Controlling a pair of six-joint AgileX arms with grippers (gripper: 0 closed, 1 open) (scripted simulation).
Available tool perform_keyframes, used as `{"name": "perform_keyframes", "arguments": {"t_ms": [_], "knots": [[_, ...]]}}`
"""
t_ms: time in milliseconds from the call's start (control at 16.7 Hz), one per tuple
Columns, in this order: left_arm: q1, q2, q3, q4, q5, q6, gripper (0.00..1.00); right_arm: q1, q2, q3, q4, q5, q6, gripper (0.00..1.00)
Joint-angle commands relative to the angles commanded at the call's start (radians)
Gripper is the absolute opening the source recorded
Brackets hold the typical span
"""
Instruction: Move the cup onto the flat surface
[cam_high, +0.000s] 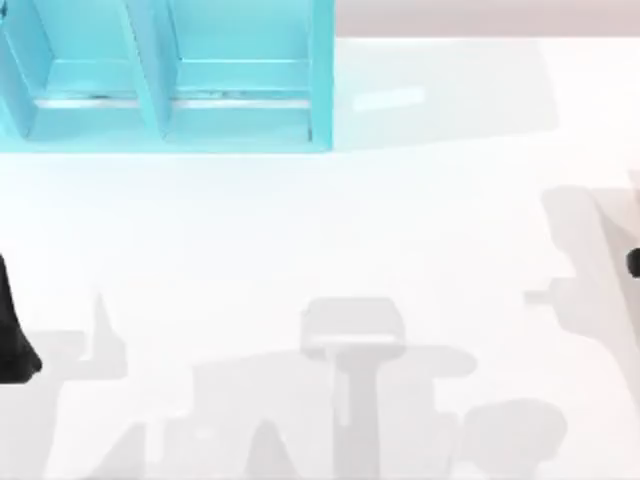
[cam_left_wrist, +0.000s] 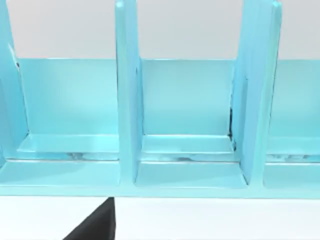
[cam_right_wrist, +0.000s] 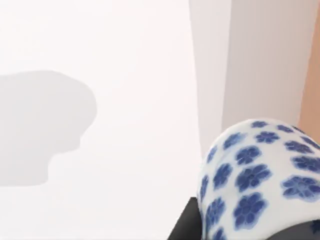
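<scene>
The cup (cam_right_wrist: 255, 175) is white with blue flowers and sits very close in the right wrist view. My right gripper (cam_right_wrist: 250, 234) is shut on it, with a black finger (cam_right_wrist: 186, 225) against its side. A dark bit of my right arm (cam_high: 633, 262) pokes in at the table's right edge in the top view. The white tabletop (cam_high: 330, 220) is the broad flat surface below. My left arm (cam_high: 12, 340) stays parked at the left edge, and a black part of it (cam_left_wrist: 95, 225) is in the left wrist view.
A teal shelf unit (cam_high: 170, 80) with upright dividers stands at the back left, and its compartments (cam_left_wrist: 187, 150) face the left wrist camera. The table's edge (cam_right_wrist: 197, 75) runs close beside the cup. Arm shadows lie across the table's front.
</scene>
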Motion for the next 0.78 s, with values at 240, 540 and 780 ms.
{"name": "perform_keyframes", "arguments": {"t_ms": [240,540,780], "knots": [[0.000,0.000,0.000,0.000,0.000,0.000,1.00,0.406,0.012,0.012,0.001,0.000,0.386,0.00],[0.000,0.000,0.000,0.000,0.000,0.000,1.00,0.746,0.012,0.009,0.010,-0.007,0.737,0.00],[0.000,0.000,0.000,0.000,0.000,0.000,1.00,0.840,0.011,0.005,0.012,-0.012,0.849,0.00]]}}
